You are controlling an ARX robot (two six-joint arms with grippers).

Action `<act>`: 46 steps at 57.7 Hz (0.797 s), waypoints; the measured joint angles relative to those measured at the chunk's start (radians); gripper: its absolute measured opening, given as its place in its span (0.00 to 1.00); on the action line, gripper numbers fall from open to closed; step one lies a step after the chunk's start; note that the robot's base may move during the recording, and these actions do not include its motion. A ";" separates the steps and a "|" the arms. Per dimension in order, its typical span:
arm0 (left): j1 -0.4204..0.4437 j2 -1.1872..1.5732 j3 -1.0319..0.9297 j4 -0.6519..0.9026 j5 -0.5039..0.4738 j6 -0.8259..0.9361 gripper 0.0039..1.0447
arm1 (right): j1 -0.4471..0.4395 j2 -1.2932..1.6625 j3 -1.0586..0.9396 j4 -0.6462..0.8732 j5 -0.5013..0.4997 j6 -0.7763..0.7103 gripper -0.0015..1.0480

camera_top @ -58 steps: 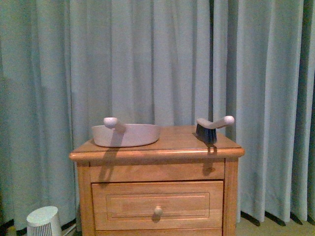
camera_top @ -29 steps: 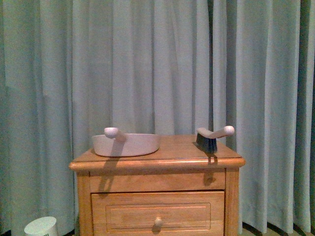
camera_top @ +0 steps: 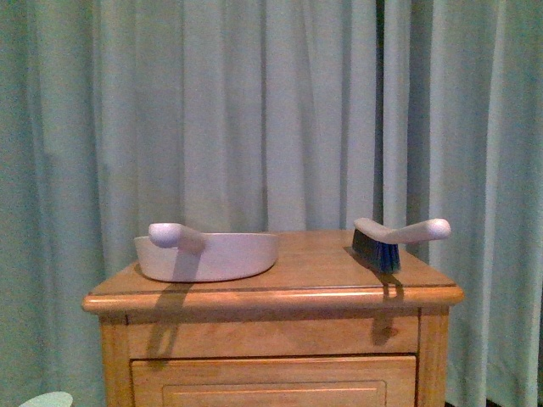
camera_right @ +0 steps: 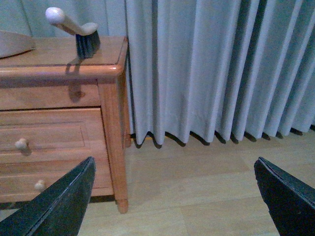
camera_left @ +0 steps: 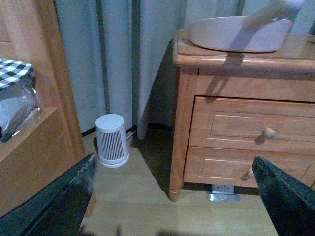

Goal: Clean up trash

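Trash spotted in no view, so judged only as likely light, soft and crushable, best pinched across its bulk; left gripper [camera_left: 173,160] and right gripper [camera_right: 173,160] spread wide and empty at the lower corners of their wrist frames.

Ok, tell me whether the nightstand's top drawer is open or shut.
Shut. The top drawer sits flush with the nightstand frame in the left wrist view.

Nightstand [camera_top: 271,337] btm in frame in wrist views
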 joint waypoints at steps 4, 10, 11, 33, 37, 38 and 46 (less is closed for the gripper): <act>0.000 0.000 0.000 0.000 0.000 0.000 0.93 | 0.000 0.000 0.000 0.000 0.000 0.000 0.93; 0.000 0.000 0.000 0.000 0.000 0.000 0.93 | 0.000 0.000 0.000 0.000 0.000 0.000 0.93; 0.000 0.000 0.000 0.000 0.000 0.000 0.93 | 0.000 0.000 0.000 0.000 0.000 0.000 0.93; 0.000 0.000 0.000 0.000 0.000 0.000 0.93 | 0.000 0.000 0.000 0.000 0.000 0.000 0.93; 0.000 0.000 0.000 0.000 0.000 0.000 0.93 | 0.000 0.000 0.000 0.000 0.000 0.000 0.93; 0.000 0.000 0.000 0.000 0.000 0.000 0.93 | 0.000 0.000 0.000 0.000 0.000 0.000 0.93; 0.000 0.000 0.000 0.000 0.000 0.000 0.93 | 0.000 0.000 0.000 -0.001 0.000 0.000 0.93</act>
